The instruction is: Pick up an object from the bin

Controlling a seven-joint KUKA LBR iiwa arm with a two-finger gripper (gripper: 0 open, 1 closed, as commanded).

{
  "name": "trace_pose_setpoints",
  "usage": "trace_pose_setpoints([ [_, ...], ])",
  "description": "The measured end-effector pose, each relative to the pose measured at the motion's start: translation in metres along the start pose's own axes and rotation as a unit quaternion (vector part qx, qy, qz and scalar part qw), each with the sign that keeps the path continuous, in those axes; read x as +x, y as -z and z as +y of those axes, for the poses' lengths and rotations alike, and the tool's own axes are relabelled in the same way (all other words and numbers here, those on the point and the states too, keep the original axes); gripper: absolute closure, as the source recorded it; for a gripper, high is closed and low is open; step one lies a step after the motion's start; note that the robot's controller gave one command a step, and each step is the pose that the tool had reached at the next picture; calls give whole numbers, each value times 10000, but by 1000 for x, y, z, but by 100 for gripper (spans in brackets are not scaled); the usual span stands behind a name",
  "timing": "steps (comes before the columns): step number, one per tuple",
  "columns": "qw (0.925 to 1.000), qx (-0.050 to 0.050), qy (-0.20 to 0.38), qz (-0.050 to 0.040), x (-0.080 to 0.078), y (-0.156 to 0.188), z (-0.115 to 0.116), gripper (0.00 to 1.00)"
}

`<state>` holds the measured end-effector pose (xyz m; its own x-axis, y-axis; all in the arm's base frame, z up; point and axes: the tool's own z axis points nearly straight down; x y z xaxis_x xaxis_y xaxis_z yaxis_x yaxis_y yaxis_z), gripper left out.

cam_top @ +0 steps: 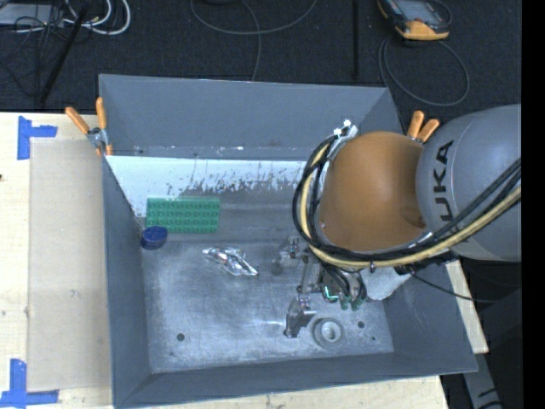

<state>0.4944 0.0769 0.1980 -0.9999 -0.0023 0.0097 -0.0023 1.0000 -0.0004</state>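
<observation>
The gripper [298, 312] hangs low over the front right of the bin [204, 335]. Whether it is wide or narrow cannot be told, and nothing shows in its grasp. To do this step well, it likely needs to centre over 1 thing before closing and keep clear of the bin's front wall. The nearest thing is a grey ring [328, 332], lying flat just beside the gripper on the arm's side. A crumpled clear wrapper [230, 261] lies toward the middle. A green brick [183, 215] and a blue cap [154, 238] lie close together at the far left.
</observation>
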Motion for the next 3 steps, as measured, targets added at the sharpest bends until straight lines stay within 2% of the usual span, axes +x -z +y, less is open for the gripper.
trace_pose_setpoints([
  [1,9941,-1,-1087,-30,12,-124,-92,0],
  [2,9992,-8,-389,-116,19,-126,-156,0],
  [3,9989,-1,-466,-59,-6,-127,-120,0],
])
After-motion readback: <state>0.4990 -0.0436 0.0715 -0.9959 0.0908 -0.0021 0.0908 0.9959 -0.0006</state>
